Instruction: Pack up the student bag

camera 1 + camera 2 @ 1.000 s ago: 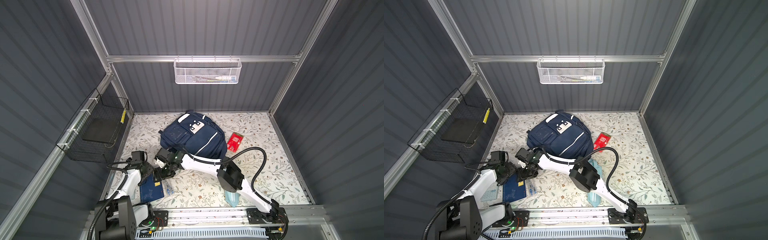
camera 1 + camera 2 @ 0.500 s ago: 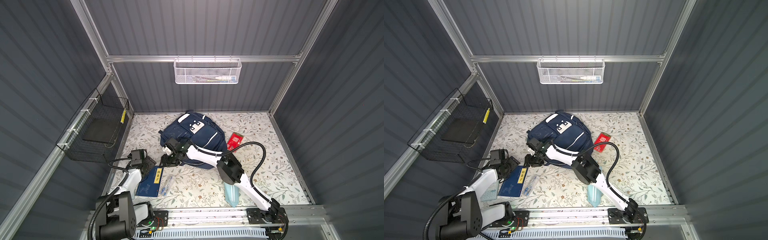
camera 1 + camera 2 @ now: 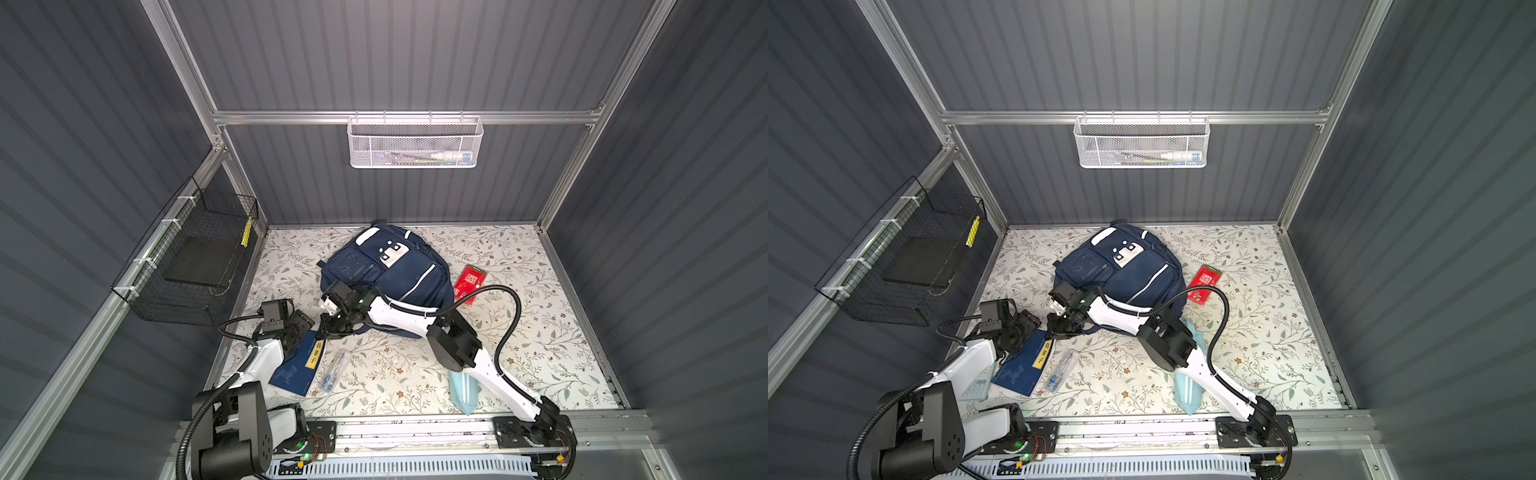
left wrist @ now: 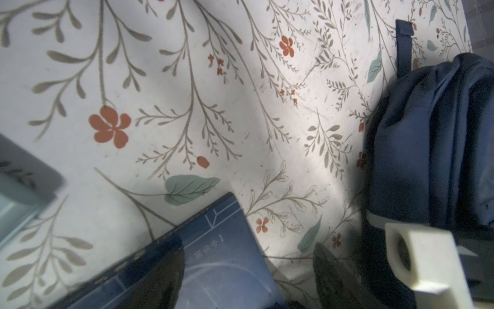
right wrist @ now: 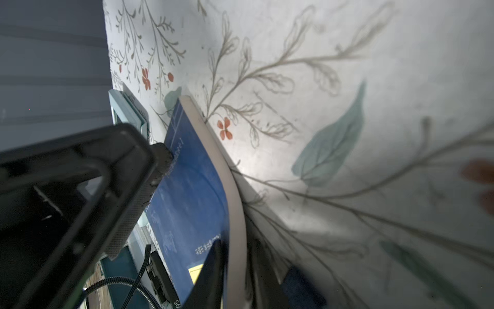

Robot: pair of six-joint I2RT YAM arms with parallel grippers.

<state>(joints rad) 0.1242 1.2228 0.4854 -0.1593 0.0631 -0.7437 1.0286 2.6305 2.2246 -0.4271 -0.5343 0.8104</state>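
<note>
Pouch (image 3: 463, 392): flat on the mat (image 3: 540, 332), well to the right of the right jaws, partly under that arm.
Pen pack (image 3: 334, 370): just on the near side of the right jaws, beside the book (image 3: 293, 370).
Left gripper (image 4: 246, 254): jaws wide apart, one finger on the book's cover, the other off its edge over the mat.
Right gripper (image 5: 235, 251): jaws closed on the book's far corner, which bows up.
Bag (image 3: 399, 270): lies flat just beyond the right jaws, apart from the left.
Red packet (image 3: 469, 280): touching the bag's right side.

Blue book (image 3: 296, 368), pen packet (image 3: 335, 370), light-blue pouch (image 3: 464, 395) and red packet (image 3: 471, 280) on floral mat (image 3: 540, 332).
</note>
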